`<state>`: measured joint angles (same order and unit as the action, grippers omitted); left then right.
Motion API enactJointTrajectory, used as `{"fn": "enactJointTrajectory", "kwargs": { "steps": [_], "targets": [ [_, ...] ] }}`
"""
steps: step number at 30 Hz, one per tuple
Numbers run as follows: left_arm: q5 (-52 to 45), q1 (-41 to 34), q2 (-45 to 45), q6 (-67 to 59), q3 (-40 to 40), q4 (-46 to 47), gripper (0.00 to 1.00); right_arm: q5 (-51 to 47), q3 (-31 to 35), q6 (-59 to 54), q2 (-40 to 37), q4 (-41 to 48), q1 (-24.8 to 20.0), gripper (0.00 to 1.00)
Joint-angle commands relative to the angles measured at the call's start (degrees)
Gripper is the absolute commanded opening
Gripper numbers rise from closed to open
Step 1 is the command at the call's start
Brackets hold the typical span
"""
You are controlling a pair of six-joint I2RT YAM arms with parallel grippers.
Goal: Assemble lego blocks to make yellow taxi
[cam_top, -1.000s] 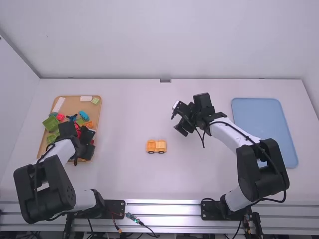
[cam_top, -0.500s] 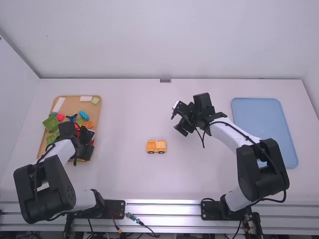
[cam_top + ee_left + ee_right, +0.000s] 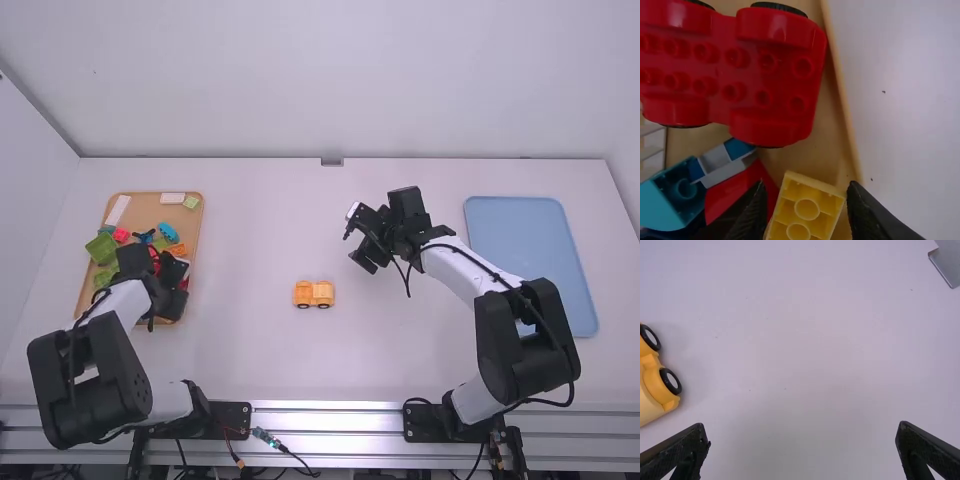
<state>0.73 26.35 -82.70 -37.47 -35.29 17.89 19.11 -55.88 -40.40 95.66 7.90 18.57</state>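
In the tray (image 3: 150, 208), we had the left gripper (image 3: 807, 186) part-open astride a yellow block (image 3: 807, 209), not clamped. Mid-table, our yellow wheeled piece (image 3: 313, 294) sat upright; taxi looked started, upper blocks likely left. Right gripper (image 3: 801, 426): wide open, empty.

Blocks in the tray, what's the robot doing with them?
The robot looks to be making a yellow taxi. Its left gripper has its fingers apart, one on each side of a yellow block in the tray, perhaps to pick it up. A yellow piece with wheels stands on the table. The right gripper is open over the table, holding nothing.
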Motion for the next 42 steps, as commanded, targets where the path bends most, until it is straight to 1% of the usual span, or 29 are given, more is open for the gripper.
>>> {"fn": "enactJointTrajectory", "kwargs": {
  "steps": [1, 8, 35, 38, 39, 42],
  "targets": [
    [-0.3, 0.3, 0.7, 0.0, 1.2, 0.2, 0.42, 0.1, -1.7, 0.1, -1.4, 0.1, -0.2, 0.99],
    [-1.7, 0.3, 0.7, 0.0, 1.2, 0.6, 0.41, 0.1, -1.7, 0.1, -1.4, 0.1, -0.2, 0.99],
    [-1.3, 0.3, 0.7, 0.1, 2.8, -1.6, 0.42, 0.1, -1.7, 0.1, -1.4, 0.3, -0.2, 0.99],
    [0.5, 0.3, 0.7, 2.1, 2.8, -1.6, 0.43, 0.1, -1.7, 0.1, -1.4, 0.3, -0.2, 0.99],
    [2.0, 0.3, 0.7, 3.3, 2.8, -1.3, 0.46, 0.1, -1.7, 0.1, -1.4, 0.3, -0.2, 0.99],
    [1.7, 0.3, 0.7, 3.7, 2.8, -1.3, 0.46, 0.1, -1.7, 0.1, -1.4, 0.2, -0.2, 0.99]
  ]
}}
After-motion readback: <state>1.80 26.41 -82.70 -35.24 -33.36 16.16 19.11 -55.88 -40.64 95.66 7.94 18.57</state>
